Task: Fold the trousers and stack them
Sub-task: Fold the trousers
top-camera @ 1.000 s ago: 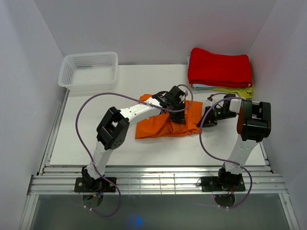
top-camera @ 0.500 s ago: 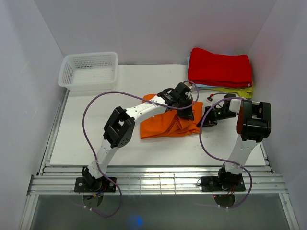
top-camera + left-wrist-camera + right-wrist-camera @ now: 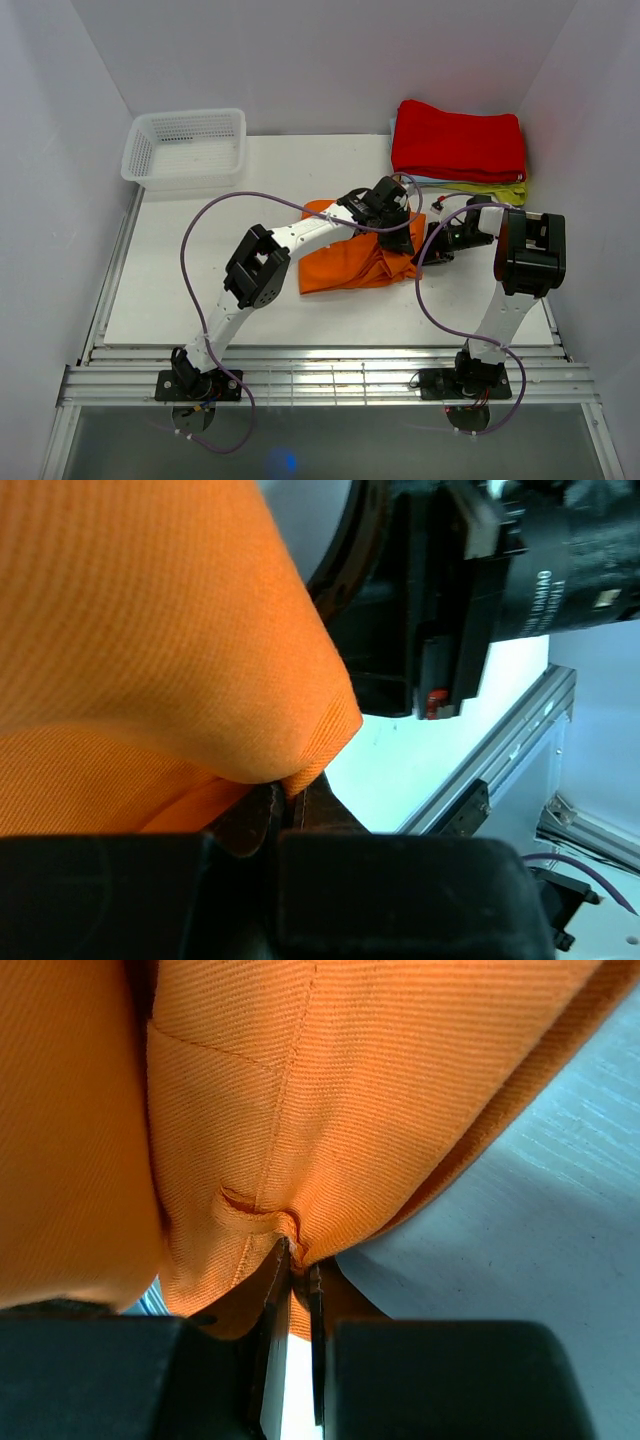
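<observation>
1. The bright orange soft cloth trousers lie folded and mostly flat on the white table, a little right of its middle.
2. The left gripper reaches across the trousers to their far right corner. Its jaws are pinched together on a fold of the orange cloth.
3. In the left wrist view the pinched edge sits right between the fingertips. The rest of the fabric bulges up over them and fills the upper left of that view.
4. The right gripper sits at the trousers' right edge, just beside the left gripper. It too is clamped tight on the trousers.
5. In the right wrist view its narrow jaws bite a puckered spot beside a stitched seam, and the cloth hangs above and to both sides.
6. Both grips are on the same right-hand end of the trousers, while the left end rests loose on the table.
7. A white plastic mesh basket stands at the far left corner, well apart from the trousers.
8. A red folded cloth tops a stack at the far right corner, near the trousers but not touching them.
</observation>
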{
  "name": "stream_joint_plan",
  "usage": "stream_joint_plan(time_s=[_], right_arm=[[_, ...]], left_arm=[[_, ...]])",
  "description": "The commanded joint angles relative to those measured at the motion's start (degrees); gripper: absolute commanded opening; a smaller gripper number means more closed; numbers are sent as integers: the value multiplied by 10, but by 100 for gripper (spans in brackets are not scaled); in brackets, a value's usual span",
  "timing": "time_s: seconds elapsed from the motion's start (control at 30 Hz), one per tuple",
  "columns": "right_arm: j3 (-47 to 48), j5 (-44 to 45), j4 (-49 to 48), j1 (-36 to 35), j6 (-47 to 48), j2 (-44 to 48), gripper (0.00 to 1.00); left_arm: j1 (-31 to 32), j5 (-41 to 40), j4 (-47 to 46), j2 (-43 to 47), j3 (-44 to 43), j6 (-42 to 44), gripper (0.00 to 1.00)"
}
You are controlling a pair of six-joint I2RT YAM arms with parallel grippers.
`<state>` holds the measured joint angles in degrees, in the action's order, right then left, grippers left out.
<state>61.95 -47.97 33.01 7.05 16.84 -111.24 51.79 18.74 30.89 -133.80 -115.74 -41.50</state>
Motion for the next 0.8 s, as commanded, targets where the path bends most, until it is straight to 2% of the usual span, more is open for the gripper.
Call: stream_joint_plan(time_s=[0.0, 0.13, 0.17, 0.23, 0.27, 0.3, 0.37, 0.4, 0.47, 0.5, 0.67, 0.77], right_arm=[[4, 23, -3, -5, 26, 16, 8], [3, 29, -1, -5, 31, 23, 8], [2, 31, -1, -5, 33, 25, 8], [5, 38, 9, -5, 43, 28, 8], [13, 43, 15, -5, 46, 30, 11], [18, 52, 27, 1, 55, 31, 22], [32, 59, 46, 10, 65, 41, 30], [46, 61, 56, 17, 71, 45, 37], [63, 67, 81, 43, 90, 56, 43], [73, 71, 92, 51, 97, 58, 47], [146, 90, 155, 85, 130, 56, 51], [174, 86, 178, 95, 135, 58, 54]], left_arm=[[22, 46, -43, 17, -35, -17, 0], [22, 44, -46, 11, -36, -20, 0], [22, 43, -50, 7, -37, -22, 4], [21, 47, -59, 5, -31, -25, 27], [20, 49, -62, 2, -27, -27, 49], [16, 51, -63, 0, -20, -25, 58], [8, 51, -64, 6, -2, -23, 69], [2, 53, -66, 17, 23, -23, 73], [-9, 58, -68, 28, 39, -17, 75], [-11, 65, -68, 41, 45, -11, 80], [-12, 91, -46, 88, 63, 54, 95], [-25, 114, -42, 138, 101, 90, 98]])
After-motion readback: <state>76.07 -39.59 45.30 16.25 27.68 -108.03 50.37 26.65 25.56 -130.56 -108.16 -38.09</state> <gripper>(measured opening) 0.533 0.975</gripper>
